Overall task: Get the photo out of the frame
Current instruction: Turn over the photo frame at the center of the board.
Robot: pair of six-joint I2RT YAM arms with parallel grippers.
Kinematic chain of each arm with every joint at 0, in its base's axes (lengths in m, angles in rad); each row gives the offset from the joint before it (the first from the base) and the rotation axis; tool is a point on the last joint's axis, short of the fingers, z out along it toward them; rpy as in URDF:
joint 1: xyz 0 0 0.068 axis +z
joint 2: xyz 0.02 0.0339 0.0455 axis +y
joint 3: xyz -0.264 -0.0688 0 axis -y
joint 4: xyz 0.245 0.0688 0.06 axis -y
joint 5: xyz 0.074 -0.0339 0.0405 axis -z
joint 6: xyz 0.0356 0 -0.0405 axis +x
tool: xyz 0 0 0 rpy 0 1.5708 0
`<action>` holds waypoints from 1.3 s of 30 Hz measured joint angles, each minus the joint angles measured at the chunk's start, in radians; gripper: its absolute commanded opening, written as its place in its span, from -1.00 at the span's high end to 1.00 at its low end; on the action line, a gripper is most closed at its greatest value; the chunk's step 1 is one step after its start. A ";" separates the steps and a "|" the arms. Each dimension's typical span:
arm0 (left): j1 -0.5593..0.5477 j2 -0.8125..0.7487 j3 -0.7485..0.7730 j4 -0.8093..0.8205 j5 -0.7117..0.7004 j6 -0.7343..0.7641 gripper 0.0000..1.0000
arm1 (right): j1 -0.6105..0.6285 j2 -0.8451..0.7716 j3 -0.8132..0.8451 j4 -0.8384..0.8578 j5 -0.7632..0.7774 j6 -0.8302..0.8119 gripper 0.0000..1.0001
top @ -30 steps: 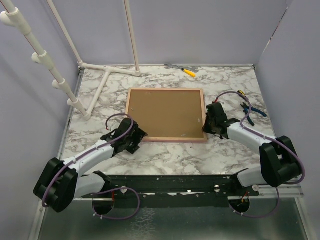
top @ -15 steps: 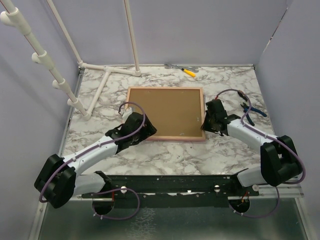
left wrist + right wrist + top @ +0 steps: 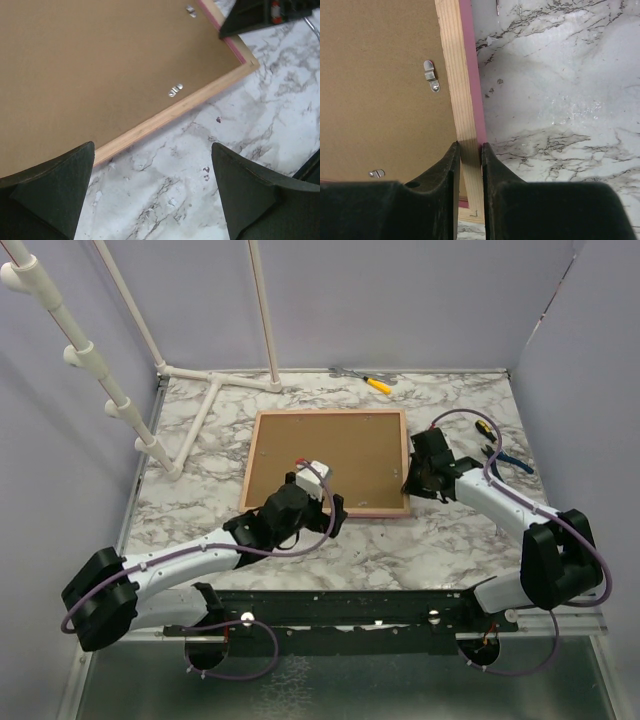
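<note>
Swinging in from beyond the near-left corner of the frame (image 3: 340, 445), the left pincer (image 3: 318, 502) has been brought over the frame's near edge within the last second, and its jaws have been spread wide on the way. In the left wrist view its fingers (image 3: 52, 192) are seen well apart. One is above the brown backing board (image 3: 75, 65) and the other above the marble bench (image 3: 165, 180) just outside the near rail, with nothing held between them. A small metal clip (image 3: 175, 90) is seen on the board just inside that rail, toward the frame's near-right corner.

The right pincer (image 3: 469, 165) is set on the frame's right rail, close to the near-right corner, with the wooden rail pinched between its jaws. That grip is unchanged from the earlier pictures. The frame is lying back-up, and it appears to have been nudged slightly toward the far side compared with a second ago.

The photo cannot be seen; it is judged to be still inside the frame, beneath the backing board. The frame is judged to be steadied on its right side while the left pincer is readied for the near rail. The clips on the board already lie turned clear of the rails. The board is still in the frame, so the task is judged to be at an early stage.
</note>
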 measured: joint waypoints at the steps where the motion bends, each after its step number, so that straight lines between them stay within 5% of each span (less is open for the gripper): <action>1: -0.033 0.000 -0.003 0.027 -0.019 0.067 -0.98 | 0.000 0.000 0.004 -0.005 -0.001 -0.001 0.99; 14: -0.285 0.239 0.032 0.130 -0.178 0.686 -0.98 | 0.000 -0.001 0.042 -0.065 -0.053 -0.006 0.99; 30: -0.292 0.447 0.099 0.164 -0.327 0.896 -0.97 | 0.000 -0.004 0.085 -0.101 -0.098 -0.005 0.99; 39: -0.292 0.528 0.138 0.216 -0.427 0.925 -0.21 | 0.000 -0.020 0.085 -0.113 -0.127 0.003 0.99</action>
